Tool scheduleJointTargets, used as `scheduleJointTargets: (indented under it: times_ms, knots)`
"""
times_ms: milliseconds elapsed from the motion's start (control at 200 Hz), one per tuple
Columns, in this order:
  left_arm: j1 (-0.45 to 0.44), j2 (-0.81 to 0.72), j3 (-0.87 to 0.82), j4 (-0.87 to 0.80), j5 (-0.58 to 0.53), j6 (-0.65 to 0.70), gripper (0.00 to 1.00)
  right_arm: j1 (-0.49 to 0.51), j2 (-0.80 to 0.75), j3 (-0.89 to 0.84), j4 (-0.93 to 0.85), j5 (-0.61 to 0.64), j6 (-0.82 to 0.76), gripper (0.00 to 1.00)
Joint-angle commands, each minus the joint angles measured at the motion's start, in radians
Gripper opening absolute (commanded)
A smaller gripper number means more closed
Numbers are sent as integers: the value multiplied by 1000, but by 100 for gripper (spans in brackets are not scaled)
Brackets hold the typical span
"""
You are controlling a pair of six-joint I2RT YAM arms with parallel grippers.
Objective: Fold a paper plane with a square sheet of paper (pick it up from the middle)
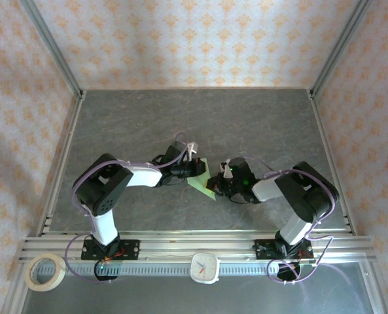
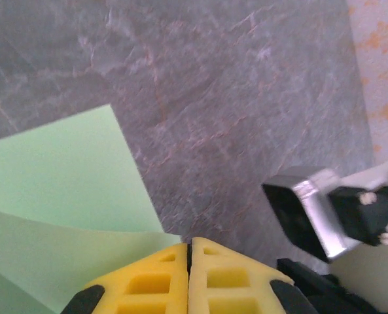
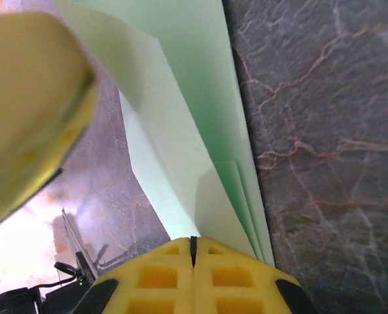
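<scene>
grey marbled worktop [image 1: 246, 124], floral walls | paper plane [image 1: 202, 181] half-folded, mid-worktop between 2 arms | right end effector [image 3: 194, 243] clenched on its layered edge | left end effector [image 2: 190, 243] clenched at a fold, grasp unclear | tip: hold edges aligned, press crease flat, no tugging

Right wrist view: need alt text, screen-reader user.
Shut yellow jaws at the bottom edge pinch folded green paper, its layers rising away over the grey marbled table. A blurred yellow finger of the left arm looms at top left.
</scene>
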Motion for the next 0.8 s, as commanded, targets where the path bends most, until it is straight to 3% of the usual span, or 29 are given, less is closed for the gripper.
scheduleJointTargets:
  times_ms: [0,115,415,596,796]
  knots:
    - [-1,61,27,-52,-47,27,6,-5,4,-38,-126,7,-18,0]
    - [-1,111,40,-90,-99,24,4,-12,-33,-24,-130,5,-11,0]
    - [-1,121,1,-66,-73,22,3,-21,-159,41,-130,47,59,0]
    - [-1,124,11,-61,-66,19,3,-22,-61,110,-148,29,63,0]
    - [-1,122,19,-57,-59,18,3,-22,46,125,-240,129,9,0]
